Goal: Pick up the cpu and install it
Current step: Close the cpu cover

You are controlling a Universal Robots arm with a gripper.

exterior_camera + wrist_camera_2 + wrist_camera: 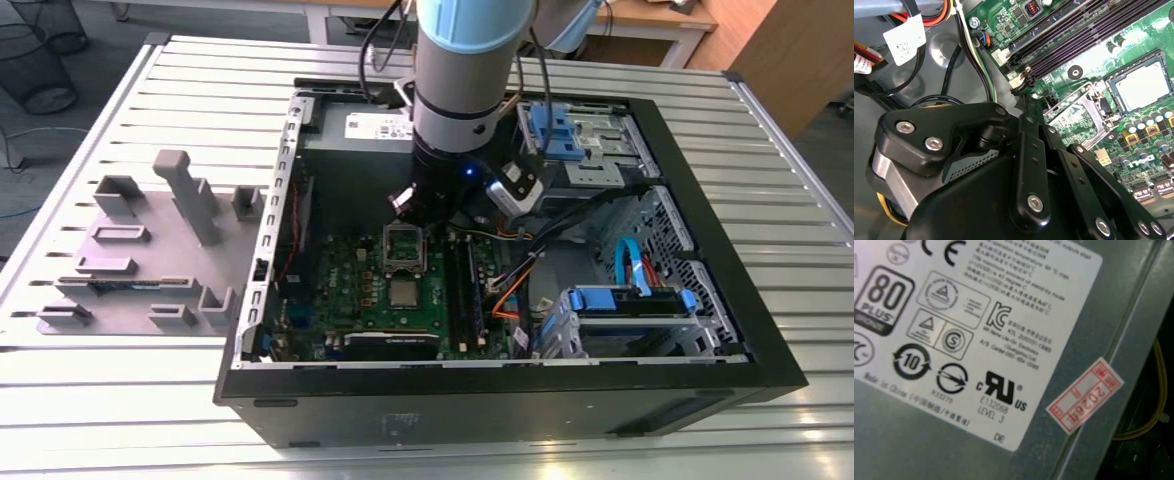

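The cpu (404, 292) (1144, 87), a small pale silver square, lies flat in its socket on the green motherboard (350, 290) inside the open PC case. Just beyond it, the socket's dark metal frame (404, 244) (1074, 112) stands swung up and open. My gripper (408, 212) (1023, 97) hangs over the board right behind that frame, a short way from the cpu. Its black fingers (1029, 145) lie close together, shut, with nothing seen between them.
Black memory slots (463, 290) (1079, 35) run beside the socket. Cables (974, 55) and a blue drive cage (627, 300) crowd the case at the exterior view's right. Grey stepped holder blocks (147, 250) stand outside the case at its left. The power supply's labelled wall (954, 330) is very close.
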